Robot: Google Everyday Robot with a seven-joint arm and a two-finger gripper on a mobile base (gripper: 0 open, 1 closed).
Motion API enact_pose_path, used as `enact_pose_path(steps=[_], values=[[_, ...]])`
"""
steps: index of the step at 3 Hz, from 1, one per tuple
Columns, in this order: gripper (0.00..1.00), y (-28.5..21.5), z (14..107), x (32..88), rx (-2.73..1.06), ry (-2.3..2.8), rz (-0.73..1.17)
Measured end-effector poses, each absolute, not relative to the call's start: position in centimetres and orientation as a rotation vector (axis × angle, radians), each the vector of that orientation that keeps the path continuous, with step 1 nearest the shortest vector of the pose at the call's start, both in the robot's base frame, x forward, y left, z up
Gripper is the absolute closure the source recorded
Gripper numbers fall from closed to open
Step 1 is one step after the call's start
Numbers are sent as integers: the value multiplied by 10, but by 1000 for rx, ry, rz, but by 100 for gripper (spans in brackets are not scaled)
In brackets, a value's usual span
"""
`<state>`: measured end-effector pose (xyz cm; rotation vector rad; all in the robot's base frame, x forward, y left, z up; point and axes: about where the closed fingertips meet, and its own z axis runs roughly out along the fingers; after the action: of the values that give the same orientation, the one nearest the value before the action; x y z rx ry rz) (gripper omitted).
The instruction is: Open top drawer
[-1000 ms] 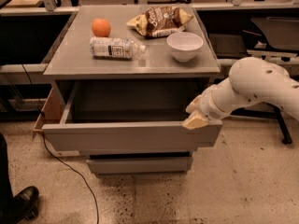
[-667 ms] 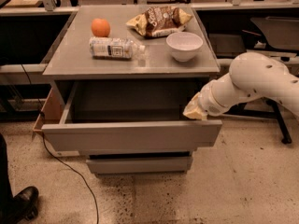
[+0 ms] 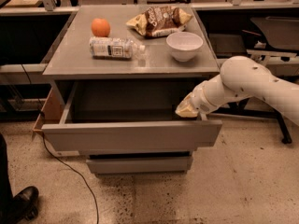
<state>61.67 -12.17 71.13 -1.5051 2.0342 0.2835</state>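
One gripper (image 3: 188, 110) at a corner of the open top drawer (image 3: 131, 135) — shut.

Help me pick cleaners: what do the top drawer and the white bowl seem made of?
Top drawer: matte grey, probably painted metal or laminate; flat, dull front. Bowl: smooth white, ceramic or plastic. Gripper sits at the drawer's right front corner.
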Motion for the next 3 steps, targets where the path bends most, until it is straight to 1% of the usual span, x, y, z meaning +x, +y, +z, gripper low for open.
enact_pose_path(steps=[1, 2, 3], values=[[100, -112, 699, 627, -1493, 2033, 313], [100, -104, 681, 629, -1562, 2082, 375], [100, -103, 670, 618, -1624, 2118, 420]])
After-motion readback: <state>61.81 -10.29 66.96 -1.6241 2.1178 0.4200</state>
